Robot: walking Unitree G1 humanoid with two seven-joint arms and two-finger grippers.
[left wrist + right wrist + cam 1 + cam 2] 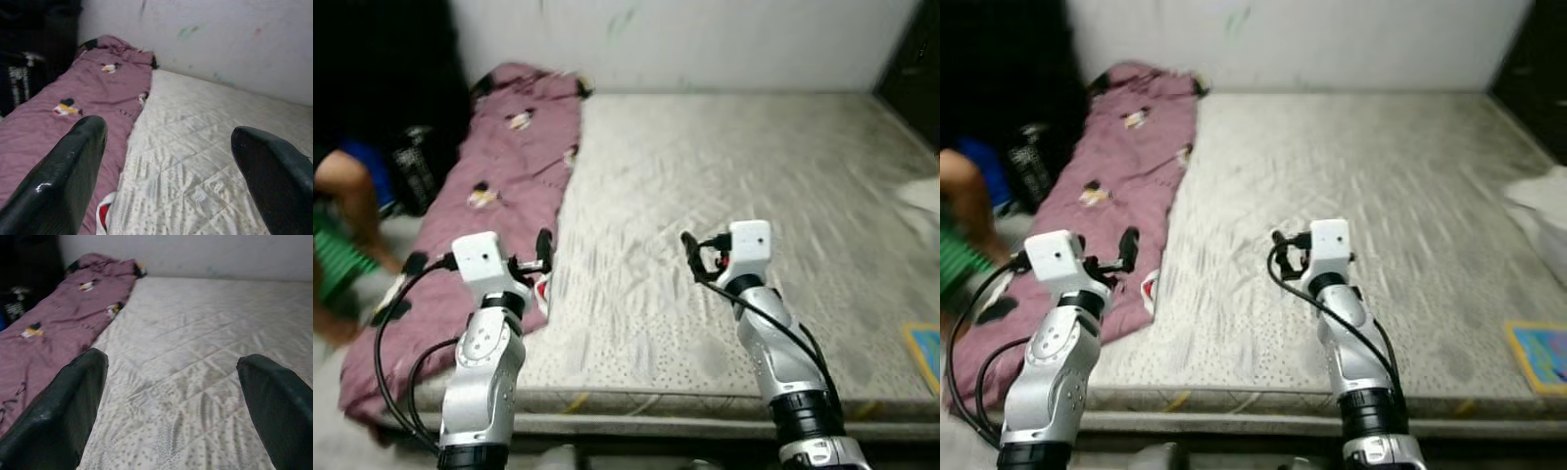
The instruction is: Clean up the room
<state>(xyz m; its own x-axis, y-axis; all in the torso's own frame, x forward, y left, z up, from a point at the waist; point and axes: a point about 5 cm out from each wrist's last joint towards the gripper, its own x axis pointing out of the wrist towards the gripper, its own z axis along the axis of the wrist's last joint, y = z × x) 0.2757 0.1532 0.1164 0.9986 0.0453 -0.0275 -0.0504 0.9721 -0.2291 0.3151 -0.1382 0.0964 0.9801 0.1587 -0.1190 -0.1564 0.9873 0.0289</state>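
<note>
Mattress (724, 206): pale grey-white, quilted in a diamond stitch, finely speckled with dark dots toward the near edge.

Blanket (499, 186): dusty mauve-purple, scattered with small cartoon motifs in black, white and yellow; a red-and-white patch (541, 290) at its near edge.

Wall (705, 39): off-white, with faint green and pinkish smudges.

Left gripper (530, 262) and right gripper (697, 257): glossy black fingers, white wrist housings, silver arms, black cables.

Cloth (1538, 201) at the bed's right edge: white.

Flat item (925, 352) near the right corner: light blue with a yellow border.

Person's clothing (372, 171) at the left: black.
</note>
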